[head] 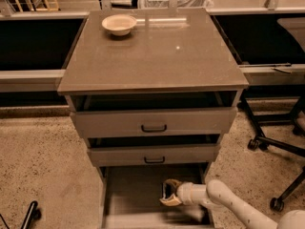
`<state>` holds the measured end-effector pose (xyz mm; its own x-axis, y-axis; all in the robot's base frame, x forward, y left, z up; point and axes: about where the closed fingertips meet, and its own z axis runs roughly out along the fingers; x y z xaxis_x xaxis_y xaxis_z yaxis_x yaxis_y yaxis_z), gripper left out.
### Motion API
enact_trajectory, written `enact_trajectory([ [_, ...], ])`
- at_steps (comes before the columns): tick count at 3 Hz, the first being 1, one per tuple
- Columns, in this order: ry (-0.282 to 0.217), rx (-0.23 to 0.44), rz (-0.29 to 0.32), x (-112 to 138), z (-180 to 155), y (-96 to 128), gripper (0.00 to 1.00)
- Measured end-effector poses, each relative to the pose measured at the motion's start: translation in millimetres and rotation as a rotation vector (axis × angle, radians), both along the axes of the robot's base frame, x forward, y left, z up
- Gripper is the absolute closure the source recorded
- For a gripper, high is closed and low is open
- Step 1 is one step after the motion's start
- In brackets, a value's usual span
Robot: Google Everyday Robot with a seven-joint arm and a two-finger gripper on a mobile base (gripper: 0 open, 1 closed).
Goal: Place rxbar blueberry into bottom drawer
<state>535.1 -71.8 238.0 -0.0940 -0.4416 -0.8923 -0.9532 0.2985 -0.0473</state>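
The bottom drawer is pulled out below the two upper drawers, and its flat grey floor shows. My gripper is low inside it, right of the middle and just above the floor. It comes in from the lower right on a white arm. I cannot make out the rxbar blueberry as a separate thing. A small dark patch in the gripper's mouth is all that could be it. No bar lies on the visible drawer floor.
The middle drawer and top drawer stick out slightly above the gripper. A beige bowl sits on the cabinet top. Office chair legs with castors stand at the right. A dark object lies on the floor at lower left.
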Motion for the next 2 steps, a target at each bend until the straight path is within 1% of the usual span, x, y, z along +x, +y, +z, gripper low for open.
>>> enact_trajectory([
  [1,0.0,0.0,0.0,0.0,0.0,0.1,0.0],
  [2,0.0,0.0,0.0,0.0,0.0,0.1,0.0],
])
